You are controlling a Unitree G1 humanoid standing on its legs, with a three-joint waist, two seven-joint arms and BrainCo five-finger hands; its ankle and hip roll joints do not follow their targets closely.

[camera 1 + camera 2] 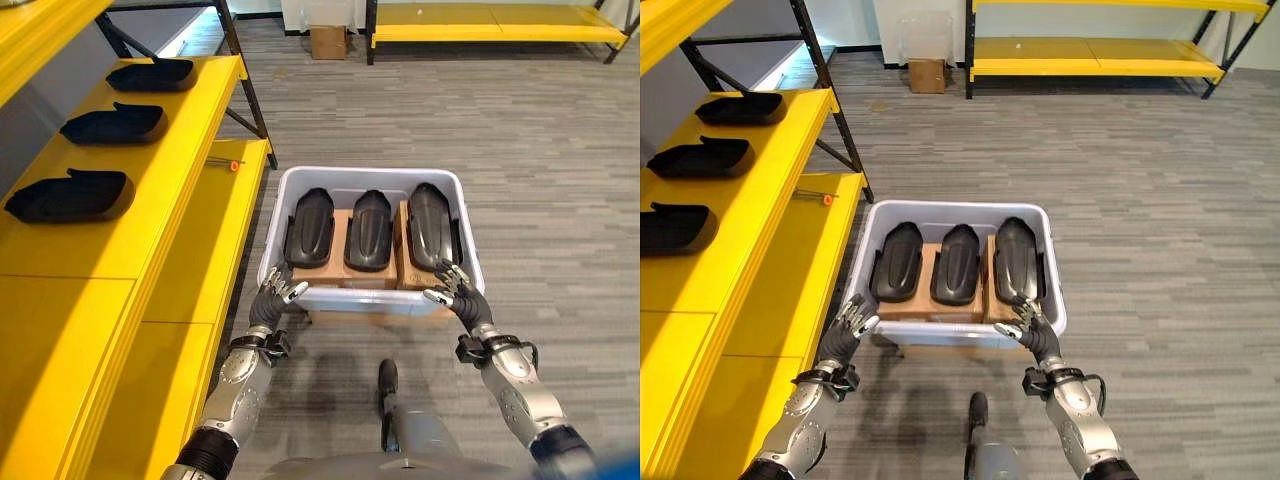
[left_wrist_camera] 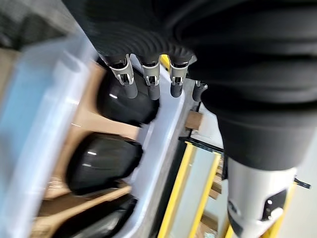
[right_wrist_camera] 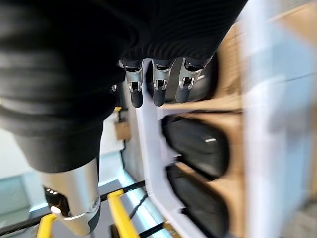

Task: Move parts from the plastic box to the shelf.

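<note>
A pale plastic box [image 1: 370, 299] stands on a raised support in front of me. Three black shell-shaped parts lie side by side in it on cardboard: left [image 1: 309, 227], middle [image 1: 369, 230], right [image 1: 432, 224]. My left hand [image 1: 276, 297] hovers at the box's near left corner, fingers [image 2: 148, 82] relaxed and holding nothing. At the near right corner my right hand [image 1: 455, 290] is likewise open, its fingers [image 3: 158, 84] over the rim. The yellow shelf [image 1: 150, 200] runs along my left; its upper level holds three more black parts [image 1: 72, 196], [image 1: 113, 124], [image 1: 152, 74].
A small orange-tipped item [image 1: 234, 165] lies on the shelf's lower level, close to the box's far left corner. A cardboard carton [image 1: 328, 41] and another yellow rack [image 1: 500, 25] stand far ahead. Grey floor lies to the right of the box.
</note>
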